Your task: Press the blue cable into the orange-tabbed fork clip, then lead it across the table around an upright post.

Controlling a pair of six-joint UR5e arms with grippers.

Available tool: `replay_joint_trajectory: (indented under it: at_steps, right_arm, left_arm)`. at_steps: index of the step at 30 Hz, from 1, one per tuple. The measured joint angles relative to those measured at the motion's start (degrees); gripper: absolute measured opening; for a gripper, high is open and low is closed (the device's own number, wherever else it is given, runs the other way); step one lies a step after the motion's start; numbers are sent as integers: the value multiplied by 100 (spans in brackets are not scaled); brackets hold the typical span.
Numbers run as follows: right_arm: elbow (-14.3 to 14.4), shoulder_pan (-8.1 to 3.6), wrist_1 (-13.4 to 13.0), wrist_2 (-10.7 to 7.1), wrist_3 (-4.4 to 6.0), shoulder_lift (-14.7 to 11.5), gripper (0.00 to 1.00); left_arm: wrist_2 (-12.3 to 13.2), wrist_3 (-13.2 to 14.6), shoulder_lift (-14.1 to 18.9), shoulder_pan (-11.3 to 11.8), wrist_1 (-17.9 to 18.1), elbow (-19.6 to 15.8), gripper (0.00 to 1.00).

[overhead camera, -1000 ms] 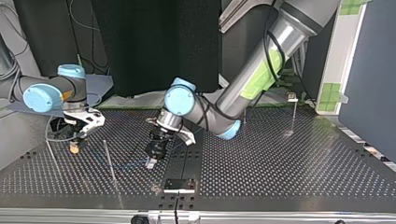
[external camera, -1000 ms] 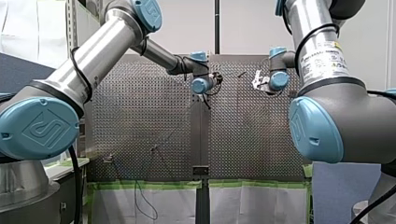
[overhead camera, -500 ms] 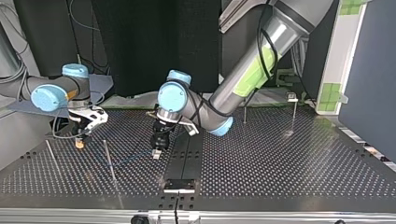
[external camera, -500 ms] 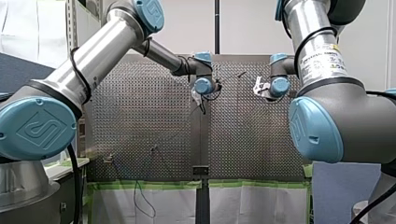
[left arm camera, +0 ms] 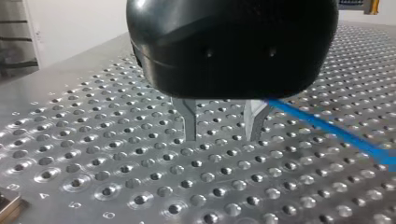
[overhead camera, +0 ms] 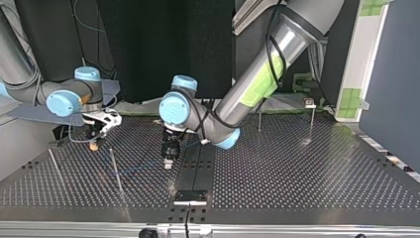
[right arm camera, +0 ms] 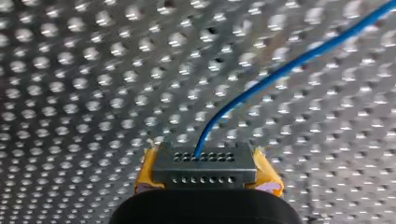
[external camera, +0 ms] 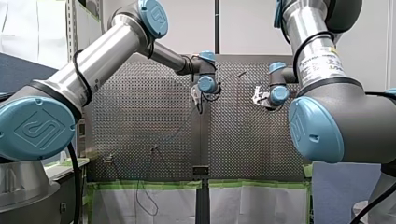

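Blue cable (right arm camera: pixel 280 70) leads away ahead of my right gripper (right arm camera: pixel 203 158), whose yellow-padded fingers (right arm camera: pixel 267 178) hold a grey block it comes out of, and runs off over the perforated table (right arm camera: pixel 70 70). My left gripper (left arm camera: pixel 219 135) hangs just above the table, its metal fingers (left arm camera: pixel 189 121) spread apart. The cable passes just beside the outer face of one finger.

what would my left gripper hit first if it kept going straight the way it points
Probably the bare perforated table just below the left gripper, fingers open. The blue cable runs off beside one finger, apparently not under the gap.
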Motion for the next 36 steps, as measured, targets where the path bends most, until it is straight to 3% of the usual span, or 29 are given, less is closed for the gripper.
replay_joint_trajectory:
  at_steps: [5, 7, 8, 10, 15, 36]
  right_arm:
    - [28, -22, -58, -4, -41, 142, 0]
    - [30, -28, -64, -3, -52, 179, 0]
    - [30, -30, -67, -2, -57, 198, 0]
    - [32, -29, -68, -2, -64, 221, 0]
    - [97, -31, -120, 1, -85, 251, 0]
    - [569, -34, -574, 0, -154, 335, 0]
  left_arm:
    - [-50, 30, -1, 0, -304, 14, 52]
    - [-71, 34, -5, 4, -409, 14, 66]
    - [-76, 35, -8, 6, -439, 14, 66]
    - [-83, 37, -14, 18, -479, 17, 85]
    - [-79, 37, -12, 104, -491, 17, 98]
    - [313, -61, -131, 337, -333, 18, 98]
